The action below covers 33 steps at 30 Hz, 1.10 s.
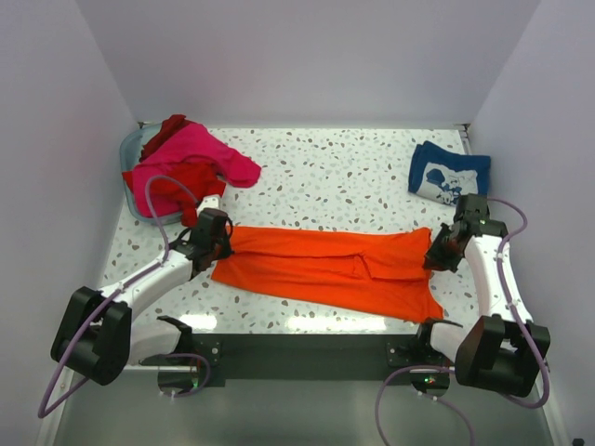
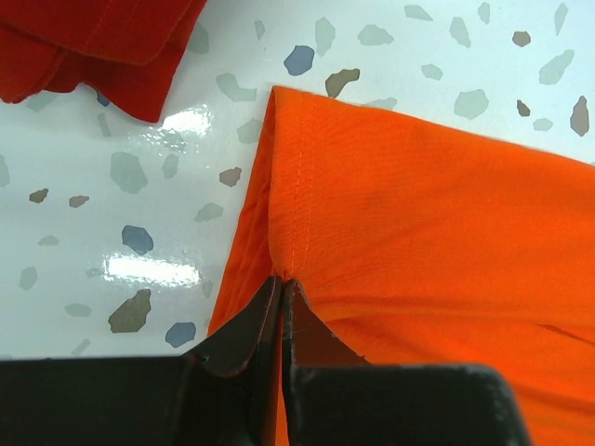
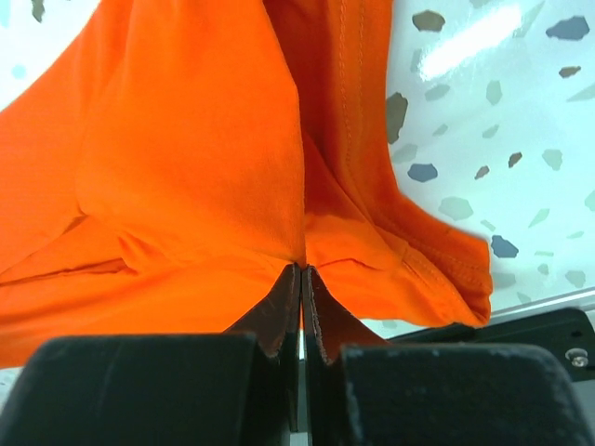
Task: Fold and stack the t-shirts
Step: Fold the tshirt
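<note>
The bright orange t-shirt lies stretched lengthwise across the front of the table. My left gripper is shut on its left edge, pinching the hem, with the jaws closed on cloth. My right gripper is shut on its right end, with cloth bunched between the jaws. The hot pink t-shirt and a red t-shirt lie heaped in a basket at the back left. The navy t-shirt with white print lies folded at the back right.
A pale blue basket holds the pink and red shirts at the back left corner. A red sleeve hangs onto the speckled tabletop near my left gripper. White walls bound the table on three sides.
</note>
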### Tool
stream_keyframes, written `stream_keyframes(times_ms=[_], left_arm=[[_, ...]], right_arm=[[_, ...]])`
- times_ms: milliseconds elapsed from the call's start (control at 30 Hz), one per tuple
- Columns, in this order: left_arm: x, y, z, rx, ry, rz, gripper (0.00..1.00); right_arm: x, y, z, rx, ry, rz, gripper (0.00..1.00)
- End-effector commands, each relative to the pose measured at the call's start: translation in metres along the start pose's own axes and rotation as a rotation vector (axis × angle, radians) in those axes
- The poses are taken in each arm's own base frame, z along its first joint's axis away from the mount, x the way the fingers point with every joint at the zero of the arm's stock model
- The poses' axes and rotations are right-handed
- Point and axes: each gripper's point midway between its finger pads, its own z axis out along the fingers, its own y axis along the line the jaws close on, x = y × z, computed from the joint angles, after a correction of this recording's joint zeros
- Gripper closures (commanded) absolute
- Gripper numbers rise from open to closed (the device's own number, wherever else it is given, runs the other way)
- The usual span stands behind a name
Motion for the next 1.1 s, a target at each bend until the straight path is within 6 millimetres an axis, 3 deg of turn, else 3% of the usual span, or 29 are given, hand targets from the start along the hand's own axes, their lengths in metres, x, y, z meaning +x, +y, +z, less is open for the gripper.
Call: stream_keyframes(times_ms=[0,33,233,400,667,1067], left_arm=[[-0.013,-0.002,-0.003,-0.001,-0.030,0.019,0.91],[-0.013,-0.003,-0.003,0.001,-0.029,0.019,0.85],[-0.023,-0.008,-0.009,0.034,-0.073,0.017,0.77],[-0.023,-0.012,-0.005,0.046,-0.064,0.029,0.76],[-0.009,0.006,0.002,-0.050,-0.018,0.029,0.75],[0.000,-0.009,0.005,0.043,0.005,0.030,0.69]], right_arm=[[-0.002,-0.003,-0.012,0.014,-0.008,-0.009,1.00],[-0.001,-0.003,-0.012,0.012,-0.008,-0.009,1.00],[-0.002,-0.001,-0.011,0.008,-0.006,-0.014,1.00],[-0.002,-0.001,-0.010,0.003,-0.005,-0.014,1.00],[-0.002,0.000,-0.011,-0.001,-0.008,-0.017,1.00],[-0.002,0.000,-0.013,-0.007,-0.009,-0.021,1.00]])
